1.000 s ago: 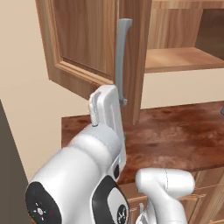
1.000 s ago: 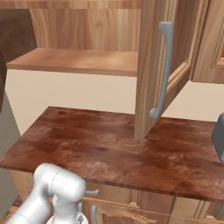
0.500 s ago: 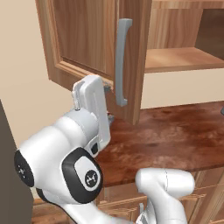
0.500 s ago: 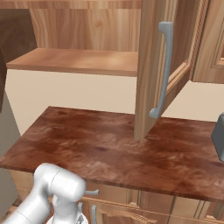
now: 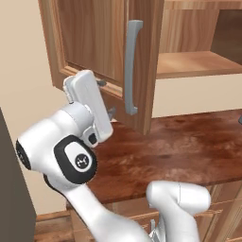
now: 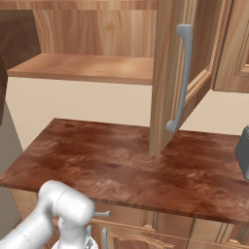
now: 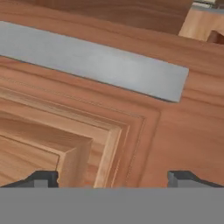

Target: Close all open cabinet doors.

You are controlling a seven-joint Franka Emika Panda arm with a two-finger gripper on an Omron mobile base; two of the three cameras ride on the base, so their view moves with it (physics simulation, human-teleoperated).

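Note:
Two tall brown cabinet doors stand open, swung out over the counter, each with its long grey bar handle (image 5: 132,66) on the free edge. From the right I see the right door (image 6: 165,73) nearly edge-on, its handle (image 6: 182,78) facing me. My gripper (image 5: 107,98) is open at the left door's lower front face, just left of the handle, with nothing between its fingers. In the hand view the raised panel frame of the door (image 7: 153,127) and the handle (image 7: 96,61) are very close, and the gripper (image 7: 113,178) has its tips wide apart.
The open cabinet's bare shelf (image 5: 198,64) lies behind the doors. Below runs a dark red-brown countertop (image 6: 121,165), with a grey appliance (image 6: 243,151) at its right end. A closed neighbouring door (image 6: 240,44) is at the upper right. A dark tall surface (image 5: 9,189) stands at the left.
My arm has swung left, carrying the hand from in front of the left door's handle to the door's face beside it. The door has not moved.

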